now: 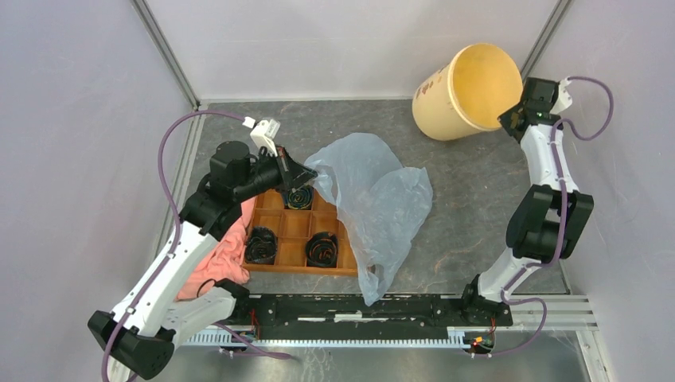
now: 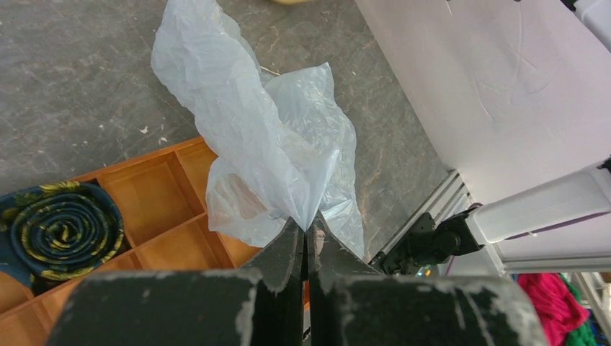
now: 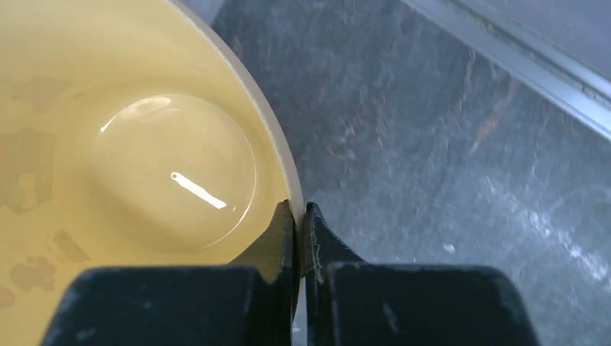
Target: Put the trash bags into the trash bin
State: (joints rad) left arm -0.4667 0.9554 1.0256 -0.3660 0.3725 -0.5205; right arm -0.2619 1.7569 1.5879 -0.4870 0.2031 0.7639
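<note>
The pale-blue translucent trash bag hangs crumpled over the table's middle, its lower end trailing to the front rail. My left gripper is shut on the bag's left edge above the tray; in the left wrist view the film fans out from my closed tips. The pale yellow trash bin is tilted at the back right, its mouth facing up and right. My right gripper is shut on the bin's rim; the right wrist view shows the rim pinched between the tips.
An orange-brown compartment tray holds three rolled dark items, one showing in the left wrist view. A salmon-pink cloth lies at its left under my left arm. White walls enclose the grey table; a black rail runs along the front.
</note>
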